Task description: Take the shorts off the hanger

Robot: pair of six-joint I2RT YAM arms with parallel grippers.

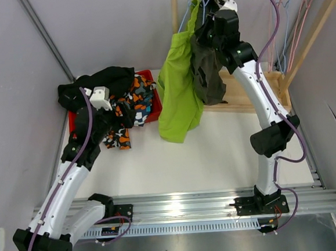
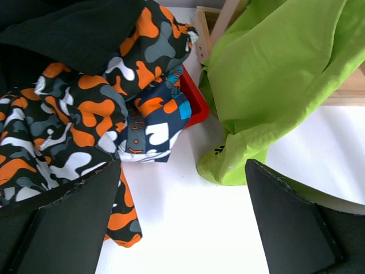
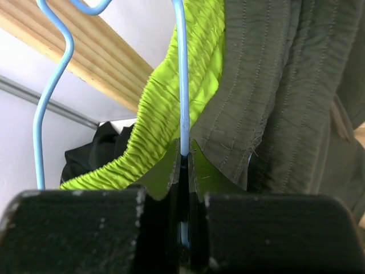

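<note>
Left to right, then.
Black shorts (image 1: 98, 84): heaped at far left, partly over the red tray (image 1: 149, 98), near the grey wall.
Orange-black-white shorts (image 1: 123, 114): crumpled in and over the tray; one leg spills onto the white table (image 1: 216, 151). In the left wrist view they fill the left half.
Teal-orange-white shorts (image 2: 157, 123): bunched against the tray's corner, touching the orange-patterned pair.
Left gripper (image 2: 179, 222): over the pile, fingers spread wide, nothing between them.
Lime green shorts (image 1: 179, 84): on a blue wire hanger (image 3: 182, 74) from the wooden rack (image 1: 258, 86); the lower hem reaches down to the table. In the right wrist view the elastic waistband runs behind the wire.
Dark grey-olive shorts (image 1: 207, 70): hanging just right of the green pair, touching it, off the table.
Right gripper (image 3: 183, 157): raised at the waistbands, pinched closed on the blue hanger wire; the wire passes straight down between the fingertips. Whether any cloth is caught with it, cannot tell.
Rack, right end: more wire hangers (image 1: 287, 17), pinkish and blue, with nothing on them.
</note>
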